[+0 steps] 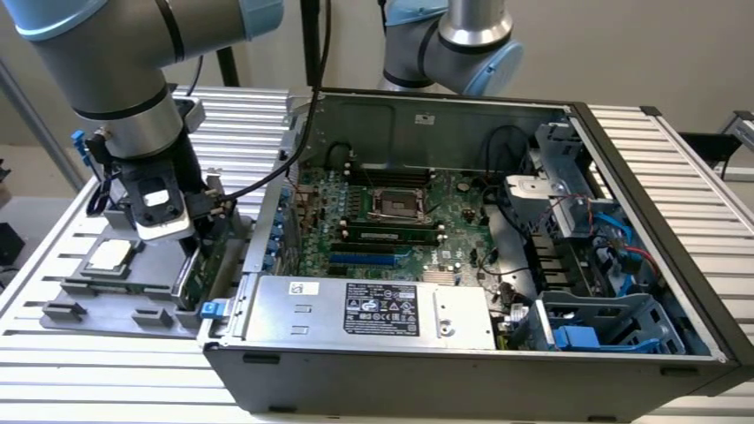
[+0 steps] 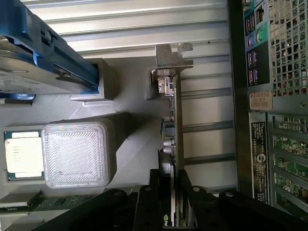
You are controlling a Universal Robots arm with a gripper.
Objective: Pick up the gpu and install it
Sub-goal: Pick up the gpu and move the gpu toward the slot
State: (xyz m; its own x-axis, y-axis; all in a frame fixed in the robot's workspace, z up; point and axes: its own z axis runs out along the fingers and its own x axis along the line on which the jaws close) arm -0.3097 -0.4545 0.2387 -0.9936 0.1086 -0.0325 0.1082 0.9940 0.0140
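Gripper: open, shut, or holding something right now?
Gripper: closed on the gpu, gripping the card edge-on between its fingers, above the grey parts tray beside the open computer case.

a: what do we see of our arm (image 1: 118, 79), up at ten o'clock in the exterior view?
b: we see silver-grey tubes, pale blue joint caps, a black ring round the joint.
a: and lower down?
b: black cables (image 1: 253, 185) trailing off the wrist, a black-and-white camera block (image 1: 159, 212), then our gripper (image 2: 175, 179): matt black fingers (image 2: 159, 192) with small round screw heads.
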